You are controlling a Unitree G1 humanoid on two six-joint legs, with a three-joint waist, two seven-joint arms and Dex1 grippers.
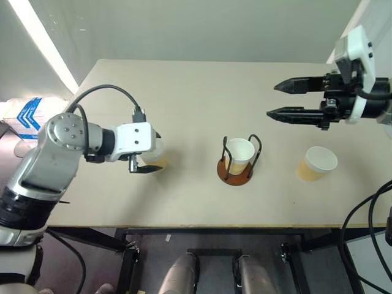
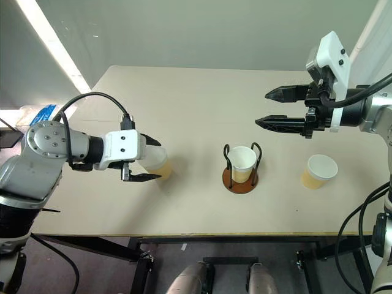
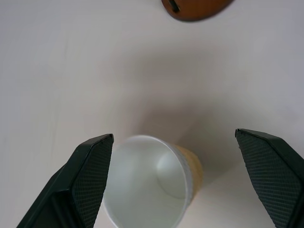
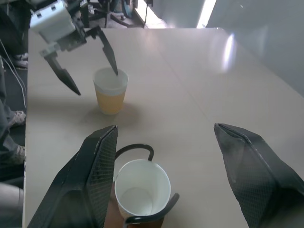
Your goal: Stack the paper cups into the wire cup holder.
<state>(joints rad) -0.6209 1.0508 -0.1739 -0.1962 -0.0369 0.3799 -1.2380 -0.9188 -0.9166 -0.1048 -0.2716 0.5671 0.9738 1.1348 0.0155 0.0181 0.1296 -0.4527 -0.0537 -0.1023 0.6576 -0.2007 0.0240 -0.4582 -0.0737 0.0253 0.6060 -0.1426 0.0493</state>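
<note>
Tan-yellow ribbed paper cup (image 2: 157, 164) sits left, between my left gripper's (image 3: 183, 178) wide-open, empty fingers. I should probably centre before closing. Brown-based wire cup holder (image 1: 238, 160) already holds one cup; my right gripper (image 1: 277, 100) hangs open, empty.

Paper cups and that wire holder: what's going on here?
One paper cup already sits in the wire cup holder at mid-table. The left hand is open around a second cup, its fingers on either side and not closed on it. The right hand is open, empty and raised above the table. A third cup stands to the holder's right.
</note>
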